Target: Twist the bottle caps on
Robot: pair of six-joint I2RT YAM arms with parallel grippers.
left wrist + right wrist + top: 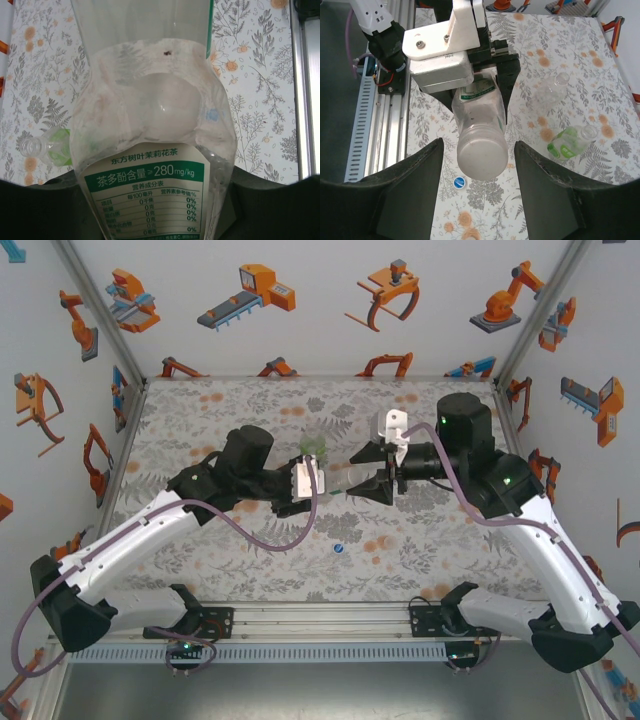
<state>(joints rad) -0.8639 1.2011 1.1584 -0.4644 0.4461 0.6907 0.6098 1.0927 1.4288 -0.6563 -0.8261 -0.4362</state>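
Note:
My left gripper point(150, 212) is shut on the taller clear bottle point(150, 115), gripping it at the green label band and holding it level above the table. A white cap point(481, 159) sits on its mouth end; I cannot tell how tight. My right gripper point(478, 150) faces that end, open, one finger on each side of the cap with a gap at both. From above, the left gripper point(305, 480) and right gripper point(383, 473) meet mid-table. The blue cap point(460, 183) lies on the table below. The green-tinted bottle point(568, 142) and short clear bottle point(551, 90) lie uncapped.
The flowered table mat point(200, 440) is ringed by white walls with orange robot pictures. An aluminium rail point(320, 618) runs along the near edge by the arm bases. The blue cap point(340, 549) lies in front of the grippers, the green-tinted bottle point(312, 448) just behind them.

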